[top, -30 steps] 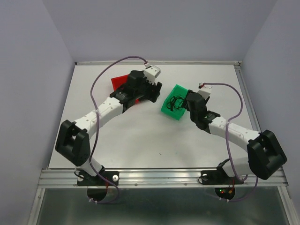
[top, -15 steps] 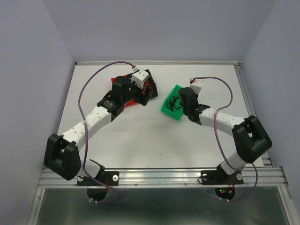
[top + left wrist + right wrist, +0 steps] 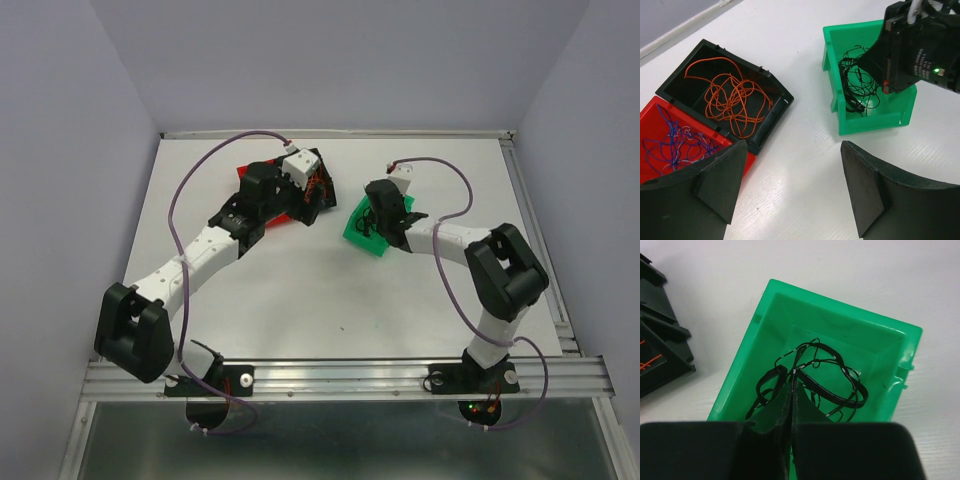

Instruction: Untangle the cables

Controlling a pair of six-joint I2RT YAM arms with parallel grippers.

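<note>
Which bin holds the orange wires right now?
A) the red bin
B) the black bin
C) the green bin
B: in the left wrist view the orange wires lie in the black bin, while the blue wires are in the red bin and the black wires are in the green bin.

The green box (image 3: 762, 335) has black wires (image 3: 857, 82). The black box (image 3: 679, 89) has orange wires (image 3: 735, 97), and the red box (image 3: 650, 112) has blue wires (image 3: 675, 145). The table (image 3: 800, 165) is white.
</note>
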